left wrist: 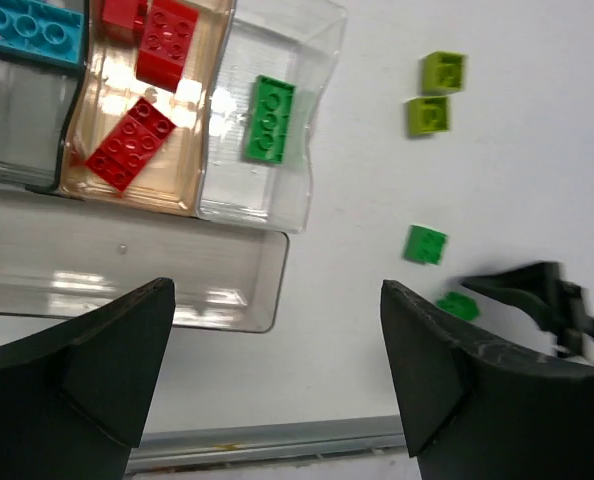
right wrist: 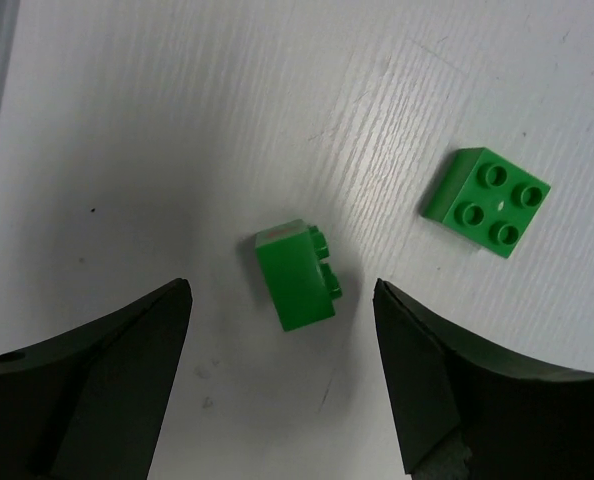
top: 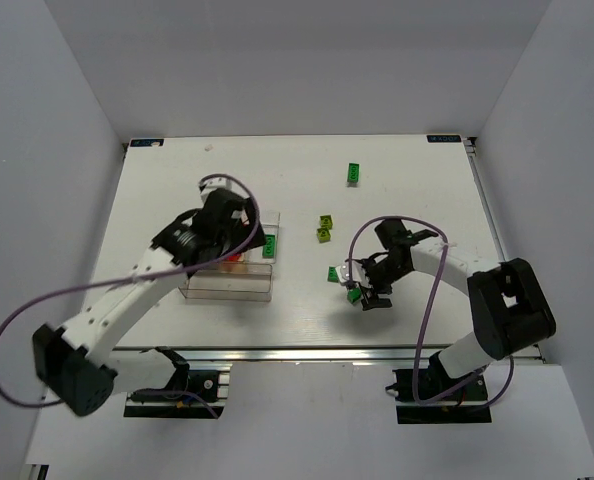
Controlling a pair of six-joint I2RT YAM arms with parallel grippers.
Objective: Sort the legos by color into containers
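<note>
readable text: none | blue stickers [top: 144,142] at table [top: 407,190] corners: too small to make out

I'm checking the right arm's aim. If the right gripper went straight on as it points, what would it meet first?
Probably the green brick lying on its side, centred between the right gripper's open jaws. The square green brick sits outside that line.
</note>
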